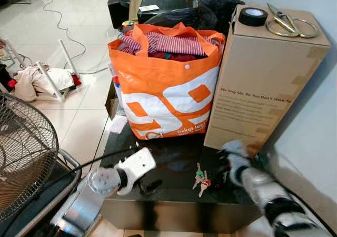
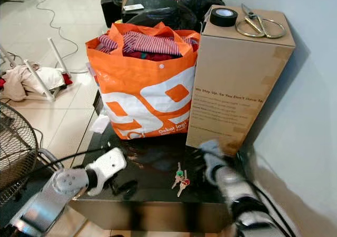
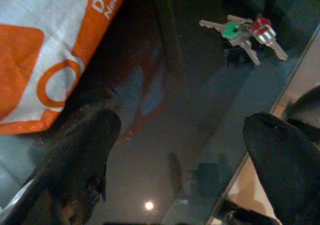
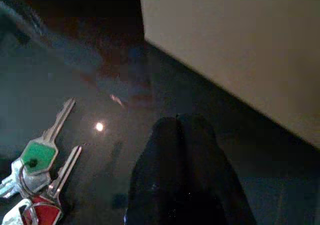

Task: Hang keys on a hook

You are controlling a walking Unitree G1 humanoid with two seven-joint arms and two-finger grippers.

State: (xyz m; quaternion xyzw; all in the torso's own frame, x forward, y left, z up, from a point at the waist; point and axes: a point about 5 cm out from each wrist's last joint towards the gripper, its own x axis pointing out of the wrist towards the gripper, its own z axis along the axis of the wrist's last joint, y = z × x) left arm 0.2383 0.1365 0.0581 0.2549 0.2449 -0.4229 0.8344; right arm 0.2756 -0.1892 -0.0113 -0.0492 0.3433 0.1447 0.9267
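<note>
A small bunch of keys [image 1: 200, 179] with a green and a red cap lies flat on the glossy black table [image 1: 174, 160], near its front edge. My left gripper [image 1: 150, 187] hovers low over the table to the left of the keys, its two black fingers [image 3: 95, 135] spread wide open with nothing between them. My right gripper [image 1: 221, 171], blurred, sits just right of the keys [image 4: 35, 185], in front of the cardboard box. Its fingertips [image 4: 177, 130] are pressed together, shut and holding nothing.
An orange and white shopping bag [image 1: 168, 89] full of clothes stands behind the keys. Beside it is a tall cardboard box [image 1: 258, 84] with a tape roll [image 1: 253, 16] and scissors [image 1: 288, 23] on top. A fan grille [image 1: 21, 152] is at the left. A cable and a tipped rack lie on the floor.
</note>
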